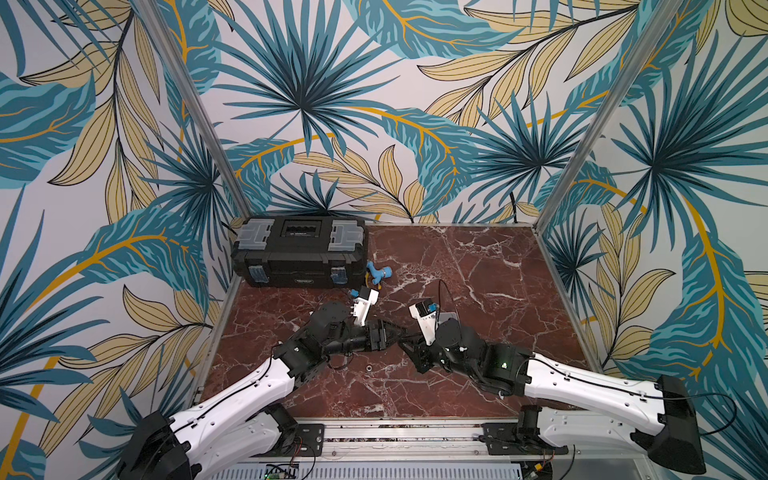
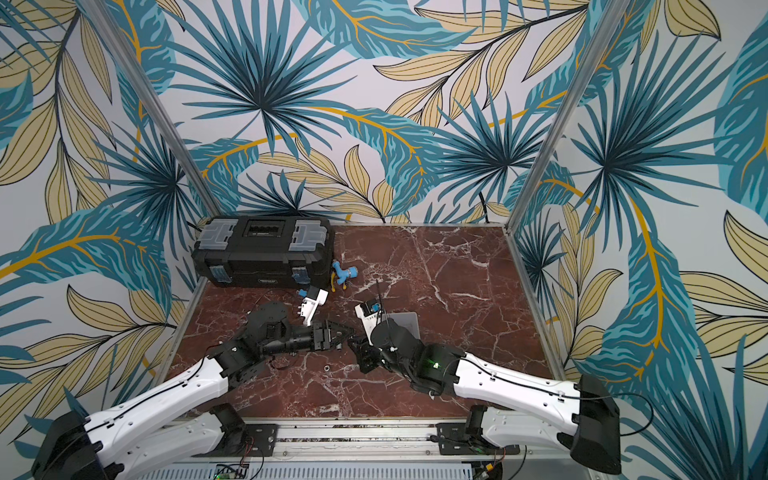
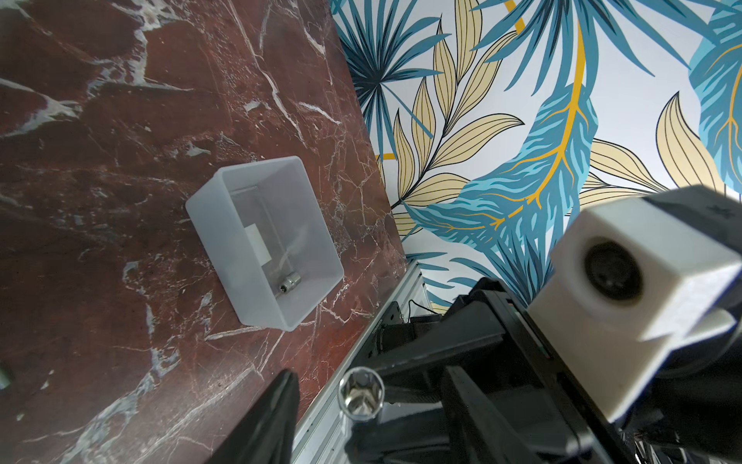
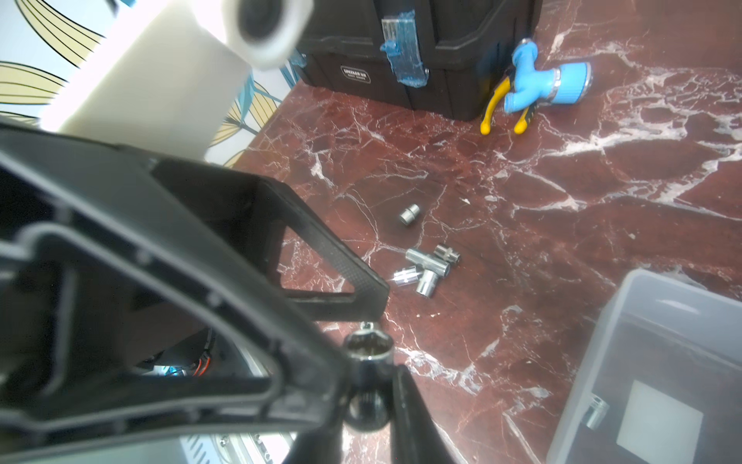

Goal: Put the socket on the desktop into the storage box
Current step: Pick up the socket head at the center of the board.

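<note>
- The socket (image 4: 368,351) is held off the table (image 1: 478,282), near its middle, clamped between the fingers of the right hand (image 4: 367,405).
- The left hand (image 1: 398,332) is placed at the socket's open end, with its fingers apart on either side. They do not press on it yet.
- The storage box (image 3: 213,249) is set right of the table's middle, with a stored socket (image 3: 290,281) inside.
- Loose sockets (image 4: 427,269) are scattered on the table.

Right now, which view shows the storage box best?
The left wrist view: the whole storage box shows. The right wrist view cuts it off; both top views show only a corner behind the right arm.
</note>
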`<state>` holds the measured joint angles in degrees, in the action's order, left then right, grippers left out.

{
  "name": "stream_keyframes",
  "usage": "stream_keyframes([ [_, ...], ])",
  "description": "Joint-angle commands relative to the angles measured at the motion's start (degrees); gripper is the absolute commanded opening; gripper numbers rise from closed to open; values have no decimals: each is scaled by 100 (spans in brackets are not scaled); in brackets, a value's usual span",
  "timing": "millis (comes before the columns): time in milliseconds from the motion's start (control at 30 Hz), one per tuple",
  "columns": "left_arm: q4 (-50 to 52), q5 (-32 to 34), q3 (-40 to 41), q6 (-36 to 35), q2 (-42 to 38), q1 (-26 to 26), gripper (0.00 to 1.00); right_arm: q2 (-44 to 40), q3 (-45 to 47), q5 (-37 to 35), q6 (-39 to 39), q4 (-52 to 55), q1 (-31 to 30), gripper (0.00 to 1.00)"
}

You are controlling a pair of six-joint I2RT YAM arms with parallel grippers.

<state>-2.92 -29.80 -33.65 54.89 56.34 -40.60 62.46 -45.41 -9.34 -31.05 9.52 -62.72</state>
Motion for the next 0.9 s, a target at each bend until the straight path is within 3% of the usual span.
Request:
stream_keyframes([
  [0, -51, -184, 6, -11, 124, 26, 59, -93, 120, 12, 20, -170, -8, 0],
  [167, -105, -347, 7, 23, 265, 26, 41, -132, 144, -18, -9, -191, -8, 0],
  [700, -469, -306, 209, 219, 390, 27, 0, -189, 231, -260, -300, -309, -4, 0],
  [733, -464, -276, 209, 232, 394, 26, 0, -173, 224, -311, -326, -287, -4, 7],
  [800, -490, -249, 222, 281, 415, 39, 0, -185, 230, -412, -362, -193, -4, 38],
  [867, -602, -278, 244, 353, 442, 35, 0, -203, 248, -446, -367, -64, -4, 56],
])
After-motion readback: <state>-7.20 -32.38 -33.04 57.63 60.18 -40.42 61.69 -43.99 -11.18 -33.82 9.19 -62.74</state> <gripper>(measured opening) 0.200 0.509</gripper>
